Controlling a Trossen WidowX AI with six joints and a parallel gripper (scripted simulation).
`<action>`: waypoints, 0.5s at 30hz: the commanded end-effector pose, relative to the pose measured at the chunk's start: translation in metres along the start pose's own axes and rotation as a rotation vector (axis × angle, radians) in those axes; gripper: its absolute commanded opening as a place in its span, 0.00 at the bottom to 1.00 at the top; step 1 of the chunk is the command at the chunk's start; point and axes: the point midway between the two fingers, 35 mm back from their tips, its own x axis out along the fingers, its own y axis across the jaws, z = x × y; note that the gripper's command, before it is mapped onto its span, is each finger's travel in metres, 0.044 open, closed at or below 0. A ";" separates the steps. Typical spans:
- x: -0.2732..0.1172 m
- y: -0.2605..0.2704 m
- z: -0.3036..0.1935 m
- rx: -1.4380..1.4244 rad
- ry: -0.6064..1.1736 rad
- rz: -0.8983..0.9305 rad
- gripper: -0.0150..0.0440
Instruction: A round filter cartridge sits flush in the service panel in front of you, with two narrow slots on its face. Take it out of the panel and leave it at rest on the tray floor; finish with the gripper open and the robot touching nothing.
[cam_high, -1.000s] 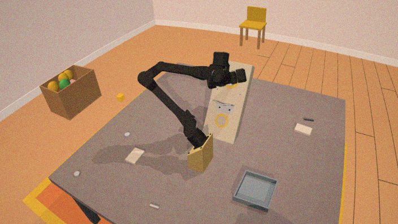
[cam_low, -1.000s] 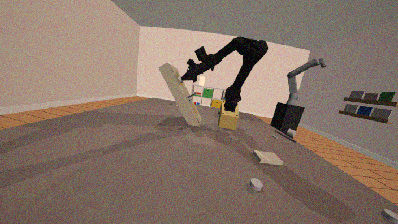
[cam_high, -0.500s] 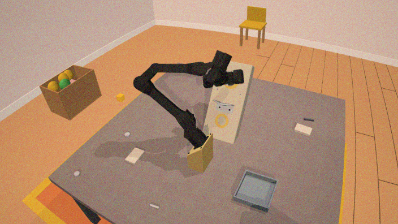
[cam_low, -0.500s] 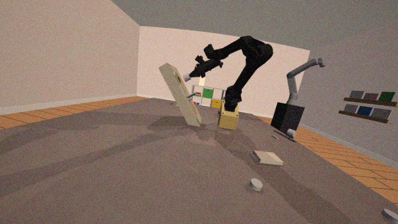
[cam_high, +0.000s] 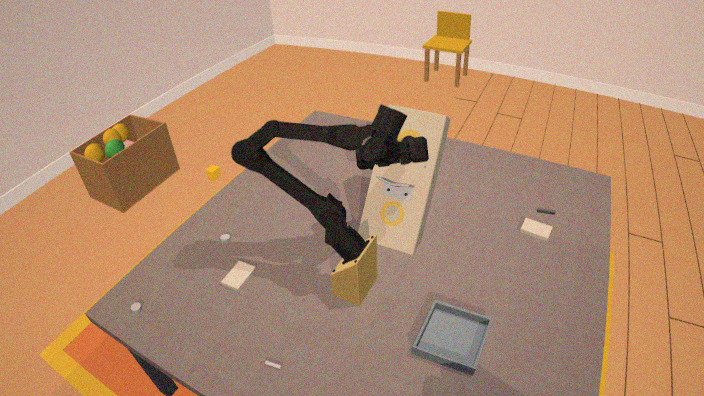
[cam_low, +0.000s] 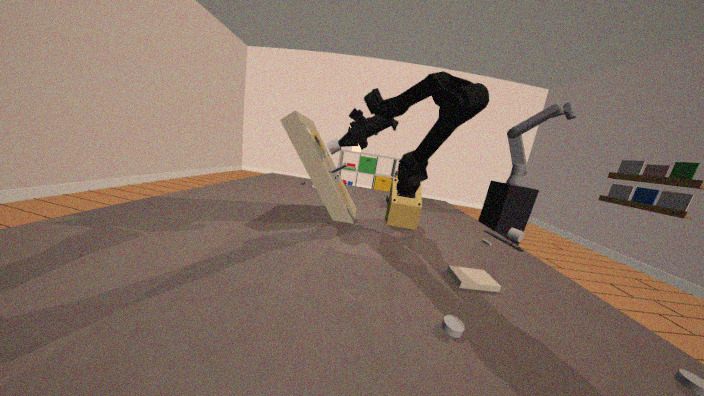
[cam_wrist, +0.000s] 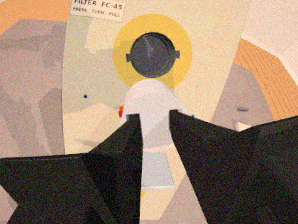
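The service panel (cam_high: 431, 200) (cam_low: 311, 155) (cam_wrist: 80, 65) leans upright on the table. Its round socket (cam_wrist: 152, 56), ringed in yellow, is dark and empty. My gripper (cam_low: 341, 145) (cam_wrist: 153, 118) is shut on the white filter cartridge (cam_low: 333, 146) (cam_wrist: 149, 97), which is out of the socket and just in front of the panel face, below the socket in the wrist view. In the top view the arm hides the cartridge. The blue-grey tray (cam_high: 451, 332) stands on the table, away from the panel, with nothing in it.
A handle (cam_high: 395, 182) (cam_low: 340, 168) sticks out of the panel's lower part, above a second yellow ring (cam_high: 392, 213). White blocks (cam_high: 238, 275) (cam_high: 536, 228), a dark bar (cam_high: 546, 211), a white stick (cam_high: 273, 364) and small discs (cam_high: 225, 237) (cam_low: 453, 326) lie on the table.
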 end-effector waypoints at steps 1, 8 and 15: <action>0.001 0.005 -0.010 -0.007 -0.005 0.004 0.25; 0.004 0.014 -0.032 -0.007 -0.005 0.004 0.25; 0.004 0.011 -0.029 -0.002 0.000 0.001 0.43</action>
